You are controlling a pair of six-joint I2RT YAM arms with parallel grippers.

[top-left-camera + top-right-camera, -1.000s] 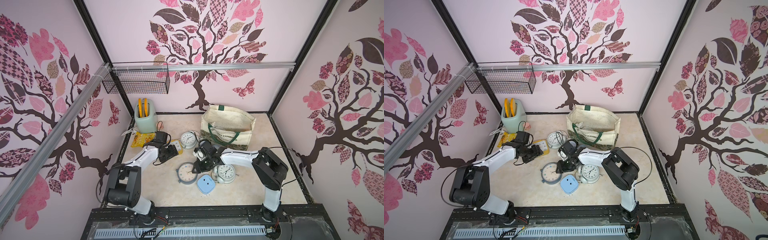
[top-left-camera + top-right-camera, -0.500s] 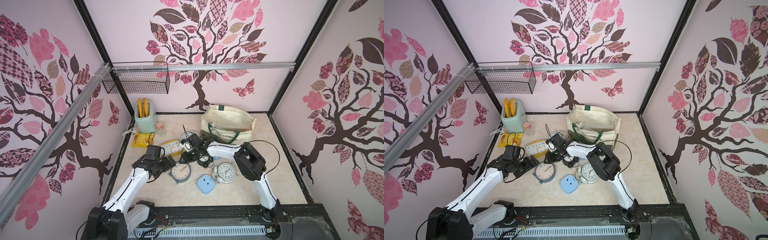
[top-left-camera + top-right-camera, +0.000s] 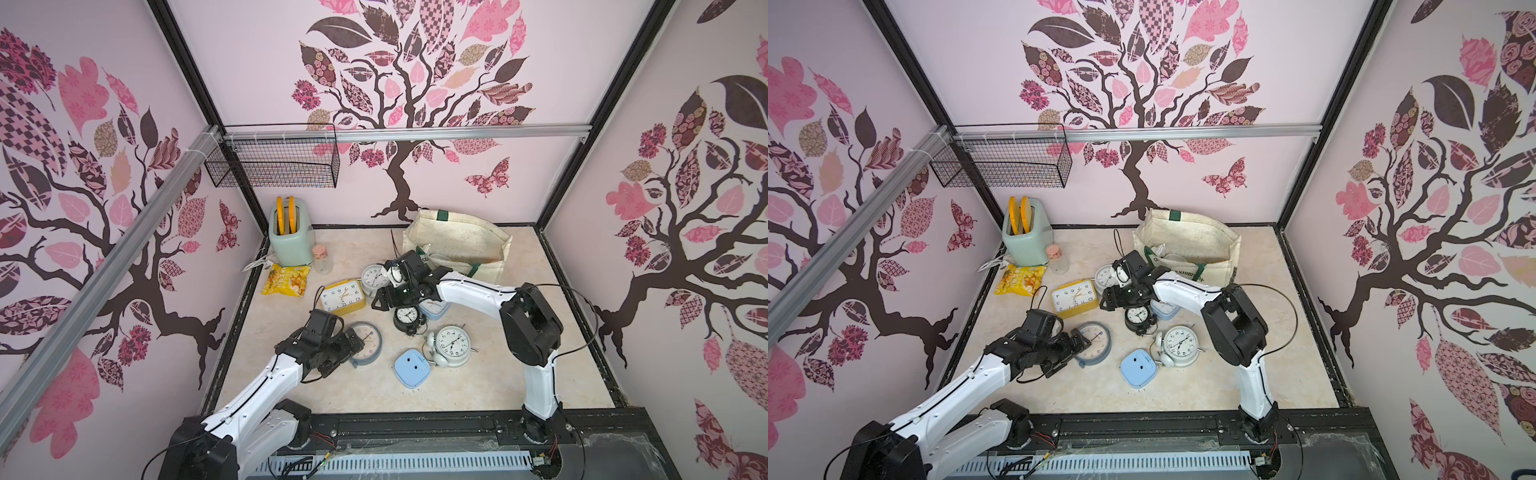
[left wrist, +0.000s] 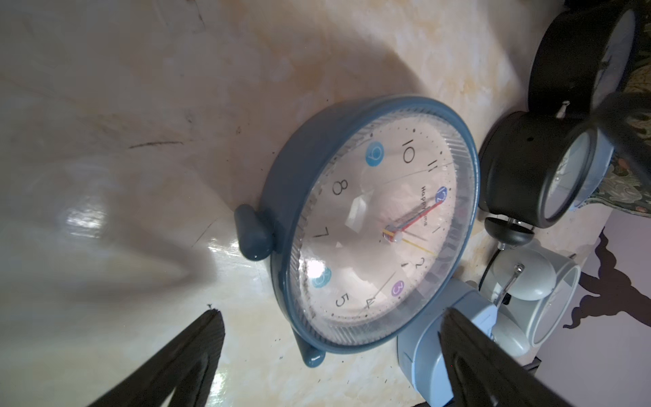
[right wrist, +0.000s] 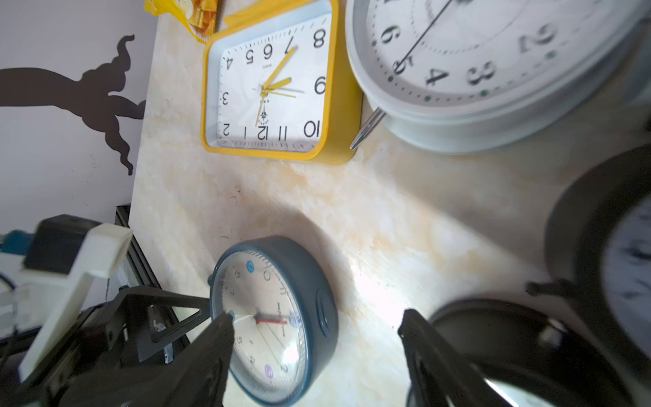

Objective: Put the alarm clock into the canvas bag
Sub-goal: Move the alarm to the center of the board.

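Seen from above, a bench [image 3: 478,386] is strewn with alarm clocks. Nearest the front edge, a light blue square clock [image 3: 411,368] lies face down, just beside a white twin-bell clock [image 3: 449,344].

A little behind these, toward the left, a blue round clock [image 3: 368,343] lies on its back, face up. The left arm [image 3: 266,382] comes at it from the front left corner. Its jaws stand wide with nothing between them, their tips at the clock's near rim; whether they touch it cannot be told. In the left wrist view the clock sits straight ahead of the tips, its two stubby feet turned toward the arm. Being round, it has no long side, so the jaws would probably need to span the whole rim or pinch one edge.

Further back lie a black twin-bell clock [image 3: 407,316], a yellow square clock [image 3: 343,296] and a white round clock [image 3: 374,274]. The right arm [image 3: 473,291] stretches in from the right, its jaws also apart and empty, hovering between the black and yellow clocks.

Farthest, against the back wall, the canvas bag [image 3: 461,241] stands with its mouth open upward, just behind the right arm's wrist. It is well apart from the blue round clock, with the other clocks between. The left arm is nearer that clock; the right arm is nearer the bag.
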